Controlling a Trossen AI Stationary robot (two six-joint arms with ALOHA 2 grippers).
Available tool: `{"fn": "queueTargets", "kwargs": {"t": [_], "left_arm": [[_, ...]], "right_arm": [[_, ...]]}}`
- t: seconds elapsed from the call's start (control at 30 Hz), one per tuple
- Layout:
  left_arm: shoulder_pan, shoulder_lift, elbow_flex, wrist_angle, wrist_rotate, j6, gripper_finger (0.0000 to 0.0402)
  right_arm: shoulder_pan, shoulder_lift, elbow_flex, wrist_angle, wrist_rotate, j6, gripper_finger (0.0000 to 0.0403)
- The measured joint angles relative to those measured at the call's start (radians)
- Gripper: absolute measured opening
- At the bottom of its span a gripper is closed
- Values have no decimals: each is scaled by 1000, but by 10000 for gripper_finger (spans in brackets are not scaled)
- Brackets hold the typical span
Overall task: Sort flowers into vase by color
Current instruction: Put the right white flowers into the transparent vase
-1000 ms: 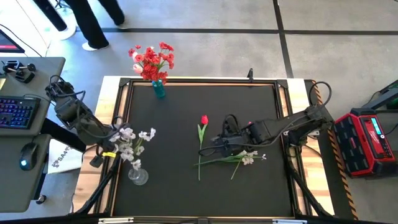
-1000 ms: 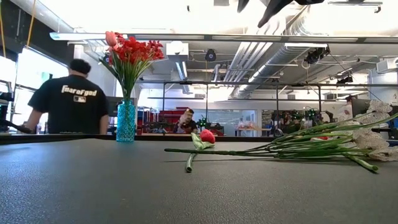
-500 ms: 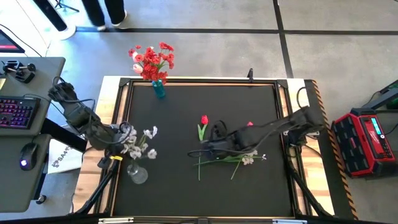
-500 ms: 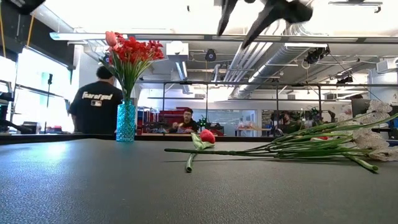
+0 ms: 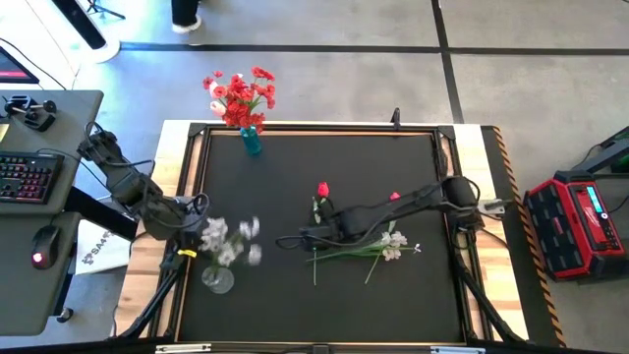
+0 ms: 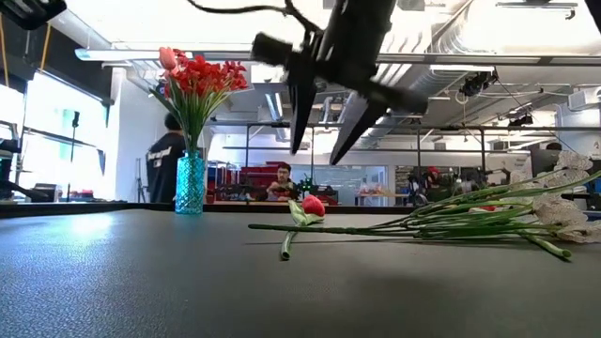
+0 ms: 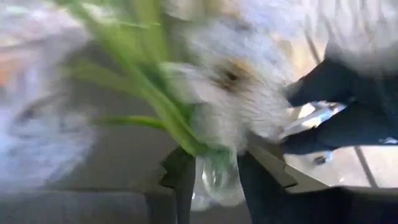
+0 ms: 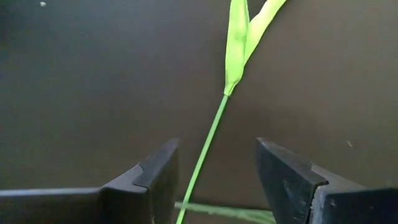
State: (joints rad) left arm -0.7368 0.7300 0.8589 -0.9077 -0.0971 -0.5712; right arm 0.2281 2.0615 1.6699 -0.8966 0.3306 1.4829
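Observation:
A red tulip (image 5: 322, 190) (image 6: 313, 206) lies on the black table, its green stem (image 8: 211, 134) running toward the near edge. My right gripper (image 5: 295, 240) (image 6: 315, 155) (image 8: 214, 180) hovers open above that stem, fingers pointing down, one on each side. White sprays (image 5: 393, 246) (image 6: 554, 211) and a second red bud (image 5: 395, 197) lie to the right. My left gripper (image 5: 195, 206) (image 7: 214, 180) is closed on the clear vase (image 5: 218, 279) (image 7: 217, 183). White flowers (image 5: 233, 241) (image 7: 236, 87) stand in this vase, stems between the fingers. Red flowers (image 5: 239, 90) fill a blue vase (image 5: 252, 141) (image 6: 189, 183).
The table has a raised black rim (image 5: 324, 126). A desk with keyboard (image 5: 25, 177) and mouse (image 5: 39, 259) stands left of it, a red case (image 5: 580, 226) right of it. A person (image 6: 169, 164) is in the room beyond the far edge. Bare black mat lies mid-table.
My right gripper has moved toward the table's left and come down, still open, from over the white sprays to just above the tulip's stem. The white flowers in the clear vase have swung toward the table's right and near side and show blurred.

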Motion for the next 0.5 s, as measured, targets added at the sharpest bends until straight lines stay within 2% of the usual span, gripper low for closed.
{"fn": "queueTargets", "kwargs": {"t": [0.2, 0.5], "left_arm": [[0, -6, 0, 37, 18, 5, 117], [0, -60, 0, 35, 52, -5, 118]], "right_arm": [[-45, 74, 0, 74, -17, -77, 195], [-104, 150, 0, 103, -109, -125, 181]]}}
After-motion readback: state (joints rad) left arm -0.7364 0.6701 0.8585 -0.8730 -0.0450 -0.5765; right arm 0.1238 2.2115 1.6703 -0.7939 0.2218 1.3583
